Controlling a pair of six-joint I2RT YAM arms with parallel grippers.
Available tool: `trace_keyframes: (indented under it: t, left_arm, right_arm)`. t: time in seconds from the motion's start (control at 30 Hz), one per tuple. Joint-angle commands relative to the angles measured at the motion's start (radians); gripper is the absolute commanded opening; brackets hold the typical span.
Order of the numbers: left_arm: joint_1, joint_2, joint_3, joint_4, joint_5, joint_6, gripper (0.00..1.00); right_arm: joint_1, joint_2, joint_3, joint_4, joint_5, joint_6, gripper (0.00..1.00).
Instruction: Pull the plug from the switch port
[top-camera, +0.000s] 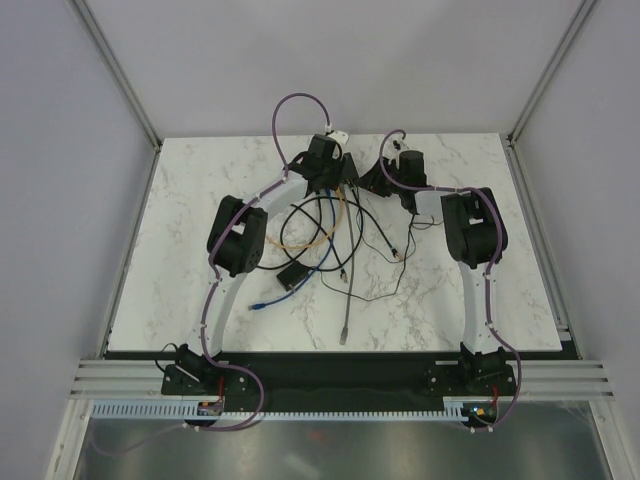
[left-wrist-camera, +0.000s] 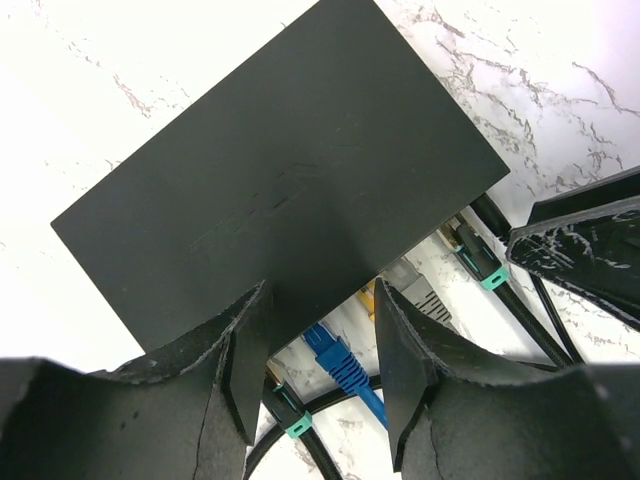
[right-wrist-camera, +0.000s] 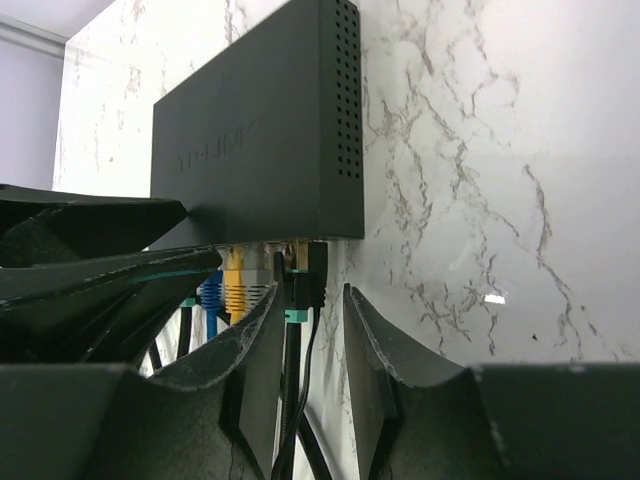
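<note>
The switch (left-wrist-camera: 290, 180) is a flat black box with its sockets facing me; it also shows in the right wrist view (right-wrist-camera: 260, 140). In the top view the two wrists mostly hide it. Plugged in are a blue plug (left-wrist-camera: 342, 362), a yellow plug (right-wrist-camera: 237, 285), a grey plug (left-wrist-camera: 420, 292) and black plugs with teal bands (right-wrist-camera: 297, 285). My left gripper (left-wrist-camera: 325, 375) is open, its jaws either side of the blue plug without touching it. My right gripper (right-wrist-camera: 312, 370) is open, its jaws either side of the black cables at the switch's end socket.
Loose cables spread over the marble table (top-camera: 450, 300) in front of the switch, with a small squarish black block (top-camera: 293, 277) among them. A free blue cable end (top-camera: 258, 305) and a grey cable (top-camera: 345, 330) lie nearer the arms. The right gripper's finger (left-wrist-camera: 585, 250) shows beside the left one.
</note>
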Motion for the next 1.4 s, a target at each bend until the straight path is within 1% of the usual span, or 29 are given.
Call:
trace_keyframes:
  t: [0.0, 0.17, 0.33, 0.4, 0.47, 0.5, 0.6, 0.67, 0.7, 0.83, 1.0, 1.23, 1.33, 1.37]
  left_arm:
    - [-0.007, 0.009, 0.036, -0.036, -0.022, -0.024, 0.53]
    - [-0.008, 0.018, 0.061, -0.08, -0.037, -0.032, 0.53]
    - [-0.008, 0.004, 0.055, -0.08, -0.019, -0.041, 0.51]
    - [-0.01, -0.012, 0.03, -0.064, -0.019, -0.044, 0.5]
    - [-0.016, -0.029, 0.004, -0.035, -0.022, -0.03, 0.57]
    - [-0.017, -0.023, 0.005, -0.03, -0.032, -0.026, 0.58]
    - [-0.019, 0.004, 0.047, -0.06, -0.031, -0.022, 0.6]
    - [-0.025, 0.001, 0.045, -0.06, -0.031, -0.019, 0.62]
    - [-0.027, 0.004, 0.047, -0.064, -0.06, -0.018, 0.63]
    - [-0.027, 0.035, 0.088, -0.105, -0.085, -0.025, 0.63]
    - [-0.027, 0.066, 0.148, -0.154, -0.097, -0.042, 0.61]
    - [-0.027, 0.086, 0.183, -0.199, -0.095, -0.064, 0.61]
    - [-0.028, 0.098, 0.2, -0.217, -0.085, -0.07, 0.61]
    - [-0.028, 0.101, 0.206, -0.218, -0.082, -0.07, 0.61]
  right_arm:
    - [-0.002, 0.028, 0.009, 0.052, -0.032, 0.022, 0.37]
    - [-0.002, 0.043, 0.015, 0.048, -0.032, 0.035, 0.36]
    - [-0.002, 0.052, 0.032, 0.034, -0.029, 0.038, 0.35]
    - [-0.002, 0.055, 0.031, 0.034, -0.026, 0.038, 0.34]
    - [-0.002, 0.055, 0.032, 0.033, -0.027, 0.039, 0.34]
    - [-0.002, 0.057, 0.032, 0.033, -0.029, 0.042, 0.33]
    - [-0.004, 0.062, 0.032, 0.039, -0.029, 0.049, 0.32]
    - [-0.002, 0.062, 0.034, 0.039, -0.027, 0.053, 0.32]
    - [-0.002, 0.062, 0.035, 0.04, -0.027, 0.055, 0.32]
    - [-0.002, 0.065, 0.035, 0.046, -0.027, 0.061, 0.3]
    - [-0.004, 0.066, 0.034, 0.046, -0.027, 0.067, 0.27]
    - [-0.001, 0.069, 0.034, 0.046, -0.029, 0.07, 0.2]
    - [0.001, 0.069, 0.034, 0.043, -0.032, 0.072, 0.15]
    - [-0.001, 0.068, 0.035, 0.045, -0.032, 0.07, 0.12]
